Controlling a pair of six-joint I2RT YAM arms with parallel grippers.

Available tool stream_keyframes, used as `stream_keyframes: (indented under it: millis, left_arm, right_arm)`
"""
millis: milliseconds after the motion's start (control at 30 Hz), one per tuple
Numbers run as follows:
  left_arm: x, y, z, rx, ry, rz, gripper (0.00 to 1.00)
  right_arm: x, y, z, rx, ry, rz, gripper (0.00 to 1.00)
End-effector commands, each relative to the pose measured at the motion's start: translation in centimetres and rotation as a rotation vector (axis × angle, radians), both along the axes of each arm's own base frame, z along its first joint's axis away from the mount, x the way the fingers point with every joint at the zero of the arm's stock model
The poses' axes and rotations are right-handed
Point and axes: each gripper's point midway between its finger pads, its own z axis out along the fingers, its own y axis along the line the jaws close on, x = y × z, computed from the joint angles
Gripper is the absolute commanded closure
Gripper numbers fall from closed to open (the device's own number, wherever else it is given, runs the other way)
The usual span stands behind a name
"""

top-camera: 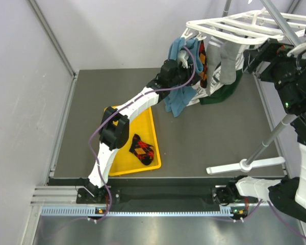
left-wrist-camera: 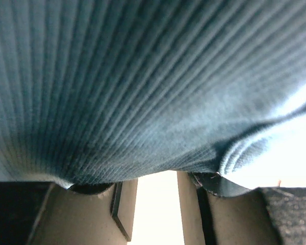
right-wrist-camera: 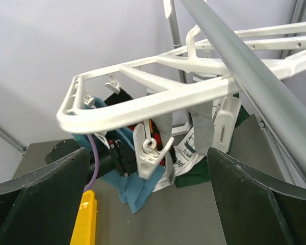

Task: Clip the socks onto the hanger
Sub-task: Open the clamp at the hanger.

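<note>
The white hanger (top-camera: 229, 28) (right-wrist-camera: 143, 104) stands at the far right on its stand. A grey sock (top-camera: 228, 64) (right-wrist-camera: 204, 127) and an argyle sock (top-camera: 204, 66) hang from it. A second argyle sock (top-camera: 142, 149) lies in the yellow tray (top-camera: 148, 122). My left gripper (top-camera: 182, 58) (left-wrist-camera: 155, 181) is raised under the hanger's left end, against a blue ribbed cloth (top-camera: 179, 99) (left-wrist-camera: 143, 76). That cloth covers its fingertips, and a gap shows between the fingers lower down. My right gripper (top-camera: 252, 58) (right-wrist-camera: 148, 149) is open and empty, facing a dangling white clip (right-wrist-camera: 152, 150).
The grey stand pole (top-camera: 275, 135) (right-wrist-camera: 245, 66) slants down to a white foot (top-camera: 245, 164) near the table's front right. A white printed cloth (right-wrist-camera: 186, 153) and a dark green cloth (top-camera: 222, 94) lie under the hanger. The tray's edge (right-wrist-camera: 86, 214) shows in the right wrist view.
</note>
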Motion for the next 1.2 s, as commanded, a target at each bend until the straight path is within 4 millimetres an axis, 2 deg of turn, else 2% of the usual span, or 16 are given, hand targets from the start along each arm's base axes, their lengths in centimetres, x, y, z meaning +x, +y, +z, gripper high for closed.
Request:
stream_keyframes:
  millis: [0, 200, 300, 433, 567, 633, 700, 767, 967, 1100, 1167]
  left_arm:
    - [-0.8, 1.0, 6.3, -0.099, -0.081, -0.002, 0.60]
    - [-0.8, 1.3, 6.3, -0.084, -0.093, 0.002, 0.60]
    - [-1.0, 1.4, 6.4, -0.084, -0.094, -0.003, 0.60]
    - [-1.1, 1.5, 6.6, -0.090, -0.096, -0.003, 0.60]
    - [-1.5, 1.4, 6.7, -0.098, -0.090, -0.015, 0.60]
    - [-1.8, 1.4, 6.8, -0.101, -0.089, -0.022, 0.60]
    - [-2.0, 1.4, 6.6, -0.102, -0.083, -0.028, 0.60]
    - [-2.2, 1.5, 6.8, -0.107, -0.082, -0.037, 0.60]
    - [-3.4, 1.5, 7.4, -0.116, -0.079, -0.074, 0.60]
    - [-5.2, 1.6, 7.4, -0.096, -0.081, -0.160, 0.60]
    - [-6.8, 2.0, 9.1, -0.122, -0.105, -0.220, 0.60]
  right_arm:
    - [1.6, -0.3, 1.0, -0.033, -0.019, -0.056, 0.05]
    - [2.3, -1.2, 1.4, -0.083, -0.027, -0.114, 0.17]
    - [2.4, -1.4, 1.8, -0.094, -0.048, -0.121, 0.26]
    - [2.7, -0.8, 1.9, -0.092, -0.064, -0.099, 0.42]
    - [2.9, 0.4, 2.0, -0.084, -0.077, -0.037, 0.50]
    - [3.0, 0.5, 2.1, -0.078, -0.080, -0.035, 0.55]
    - [2.9, 0.5, 2.1, -0.075, -0.080, -0.035, 0.57]
    - [3.0, 0.4, 2.1, -0.073, -0.079, -0.037, 0.64]
    - [3.7, 0.7, 1.3, -0.083, -0.059, -0.036, 0.70]
    - [3.3, 1.3, 1.6, -0.065, -0.070, 0.004, 0.87]
    - [2.9, 1.4, 1.7, -0.059, -0.074, 0.020, 0.93]
